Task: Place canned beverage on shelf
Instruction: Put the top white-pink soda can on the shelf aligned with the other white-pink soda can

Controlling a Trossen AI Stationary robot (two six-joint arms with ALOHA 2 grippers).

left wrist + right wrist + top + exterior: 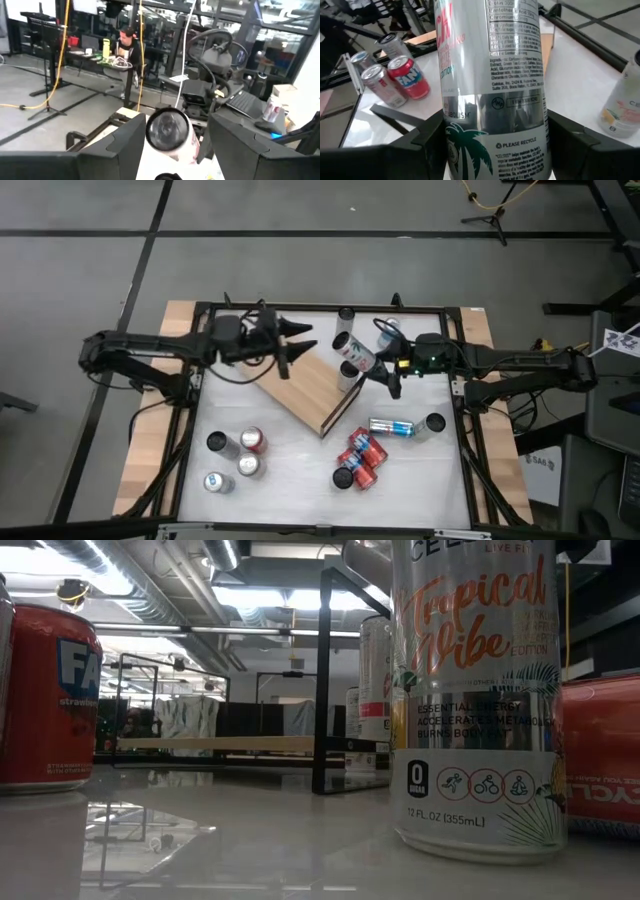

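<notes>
Judging progress: early to midway, by my reading. You have one can in hand, and another already stands on the board, so the carry-over, set-down and release are all left.
Table [420,480]: white top with spare cans, some close to the work. A small group stands near the front on the left arm's side [240,452], a red cluster sits toward the right arm's side [358,462], and one can lies on its side [392,427].
Shelf [305,392]: a light-wood board on a thin black frame, set askew near the middle of the table. In the low view it shows as a pale strip far behind the nearest cans.
Left gripper [303,343]: over the back of the table beside the shelf's far edge, pointing toward the other arm. Its fingers stand apart with nothing gripped, and the held can's round end shows beyond them.
Right gripper [372,370]: clamped on the held can, near the shelf's back corner on its own side.
Held can [490,75]: off the table and tilted. It hangs well above the board.
Can's look: tall, slim, silver-white, with pink lettering, a green palm, and fine print including a recycle note. No dent shows.
</notes>
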